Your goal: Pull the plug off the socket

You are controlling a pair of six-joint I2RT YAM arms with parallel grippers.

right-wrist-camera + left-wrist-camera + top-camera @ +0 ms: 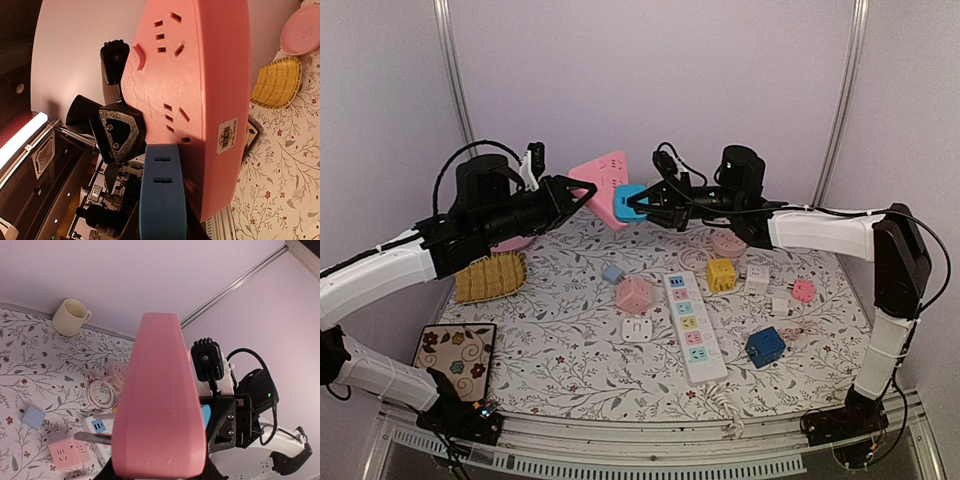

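Both arms are raised over the flowered table (570, 330) and reach toward each other, forearms nearly level, meeting above its far middle. The left gripper (582, 195) points right and pinches the pink socket (603, 180), a rounded triangular block, by its edge, holding it in the air with the holed face turned toward the other arm. The right gripper (650, 205) points left, its fingers pressed tight on the blue plug (628, 203). The plug sits against the lower corner of the socket's face, between the two grippers and well above the table. Below them a white power strip (692, 325) lies among small plug cubes, with a woven basket (491, 277) under the left forearm.
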